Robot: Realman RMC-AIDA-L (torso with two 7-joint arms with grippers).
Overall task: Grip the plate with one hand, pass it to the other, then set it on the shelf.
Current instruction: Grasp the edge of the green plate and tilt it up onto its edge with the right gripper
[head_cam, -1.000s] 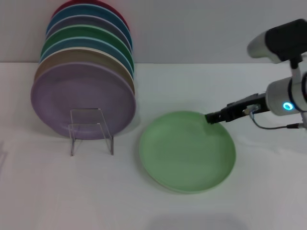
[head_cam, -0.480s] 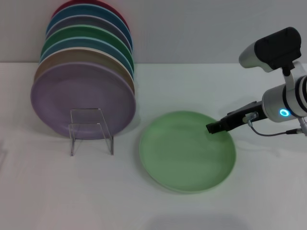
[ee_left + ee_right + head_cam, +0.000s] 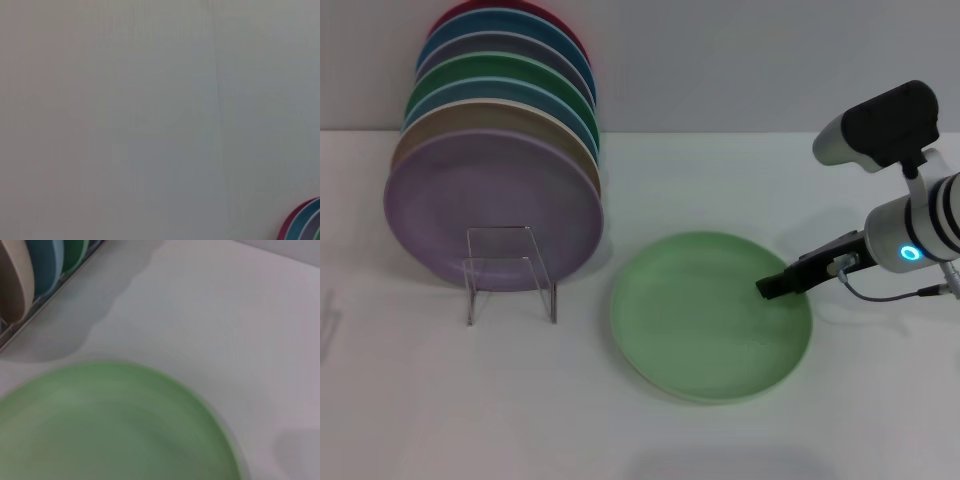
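Mint plate (image 3: pixel 705 320) flat on table (image 3: pixel 820 180); right end effector (image 3: pixel 772 287) over rim, grip state unclear.

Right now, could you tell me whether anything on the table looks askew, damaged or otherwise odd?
Nothing stands out. The pale green plate lies flat on the white table, whole and clean, with the right tool over its right rim. The row of coloured plates stands upright in the wire stand.
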